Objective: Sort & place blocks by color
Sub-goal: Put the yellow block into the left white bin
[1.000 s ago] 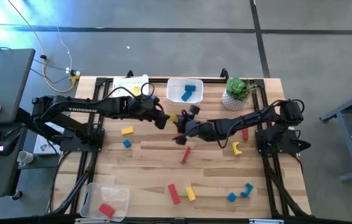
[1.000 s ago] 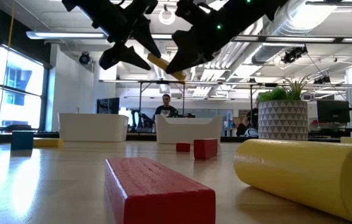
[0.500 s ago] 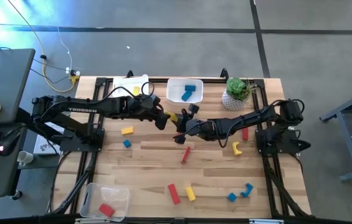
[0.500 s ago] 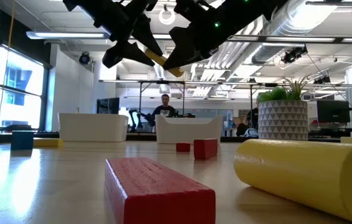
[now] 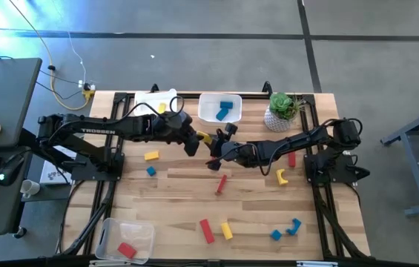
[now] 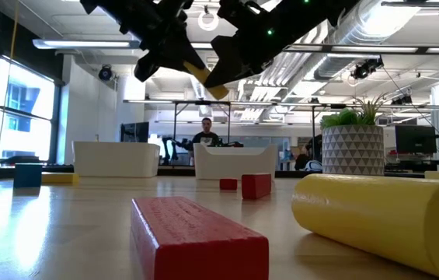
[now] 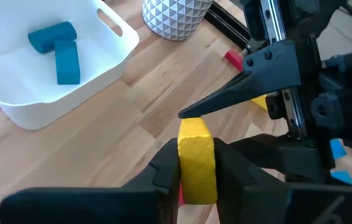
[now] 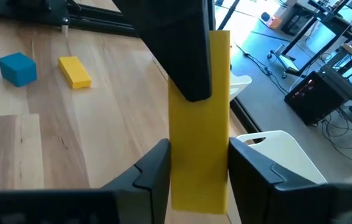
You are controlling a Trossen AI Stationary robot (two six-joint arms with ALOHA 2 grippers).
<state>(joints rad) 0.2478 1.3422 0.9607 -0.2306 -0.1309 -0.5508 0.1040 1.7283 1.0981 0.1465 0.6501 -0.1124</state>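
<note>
A yellow bar block [image 5: 204, 138] hangs in the air over the table's middle, with both grippers on it. My left gripper [image 5: 195, 141] comes from the left and is shut on one end. My right gripper [image 5: 213, 148] comes from the right with its fingers at the other end. In the low view the bar [image 6: 203, 78] slants between them. Other blocks lie flat on the table: a yellow one [image 5: 150, 156], a blue one [image 5: 150, 171], a red bar [image 5: 221, 184] and several near the front edge. My left gripper pinches the yellow bar's near end [image 7: 197, 163] between its two fingers, one on each long side. The fingers come from the table's left, slanting down, and lie along the bar. The bar is clear of the table. My right gripper has the bar's opposite end [image 8: 199, 163] between its two fingers, which lie against both long sides. They come from the table's right, slanting slightly down, along the bar. The bar is tilted and lifted clear.
Two white bins stand at the far edge: one [image 5: 208, 115] with blue blocks, one [image 5: 150, 99] with a yellow piece. A third bin [image 5: 141, 231] with a red block sits at the near left. A potted plant [image 5: 282, 110] stands far right.
My left gripper has shut on the yellow bar's end, its fingers going from wide apart to closed, and its wrist has rolled a little. The bar stays in the air between both grippers, in the same place.
</note>
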